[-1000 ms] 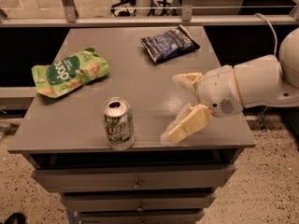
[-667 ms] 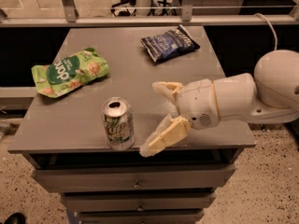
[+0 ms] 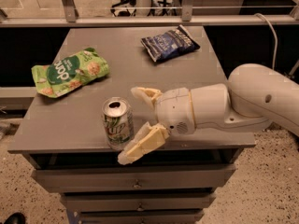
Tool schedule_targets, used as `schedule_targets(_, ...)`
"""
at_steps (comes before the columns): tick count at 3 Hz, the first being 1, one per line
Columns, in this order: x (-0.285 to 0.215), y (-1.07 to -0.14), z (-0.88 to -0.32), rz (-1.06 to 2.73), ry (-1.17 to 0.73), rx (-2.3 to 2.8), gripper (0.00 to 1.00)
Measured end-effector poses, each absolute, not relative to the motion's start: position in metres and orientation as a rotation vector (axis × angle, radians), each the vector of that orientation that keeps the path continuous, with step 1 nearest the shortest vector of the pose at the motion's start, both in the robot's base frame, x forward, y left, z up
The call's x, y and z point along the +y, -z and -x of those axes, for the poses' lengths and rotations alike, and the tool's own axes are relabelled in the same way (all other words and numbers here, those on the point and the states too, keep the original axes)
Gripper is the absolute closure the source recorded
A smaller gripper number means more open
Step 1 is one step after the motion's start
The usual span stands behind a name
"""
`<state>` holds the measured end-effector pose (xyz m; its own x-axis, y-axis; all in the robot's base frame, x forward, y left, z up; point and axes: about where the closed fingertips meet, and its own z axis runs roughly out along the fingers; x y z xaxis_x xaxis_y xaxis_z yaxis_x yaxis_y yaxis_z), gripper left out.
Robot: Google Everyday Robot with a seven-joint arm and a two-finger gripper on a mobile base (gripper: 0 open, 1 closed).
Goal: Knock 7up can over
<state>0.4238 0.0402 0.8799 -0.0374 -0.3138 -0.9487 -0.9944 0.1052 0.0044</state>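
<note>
1. Cream-coloured two-finger gripper (image 3: 132, 125) on the white arm: jaws spread wide. It has swept leftward from the right side of the table and now sits just beside the can, one finger behind it, the other low at its right front. Contact cannot be confirmed.
2. Small silver-white aluminium 7up can (image 3: 117, 123), green lettering: upright and unmoved, near the front edge of the table. A grasp appears imminent; the knock-over is not yet done.
3. Flat grey metal table (image 3: 121, 55): carries everything.
4. Count: one can; two bags, namely one crumpled green snack bag (image 3: 70, 72) at the left and one dark blue chip bag (image 3: 169, 43) at the rear; one gripper.
</note>
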Motion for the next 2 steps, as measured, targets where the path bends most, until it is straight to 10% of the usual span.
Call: schedule_targets(2, 0.0599, -0.8707, -0.4287, 1.318, -1.008, 1.51, 0.35)
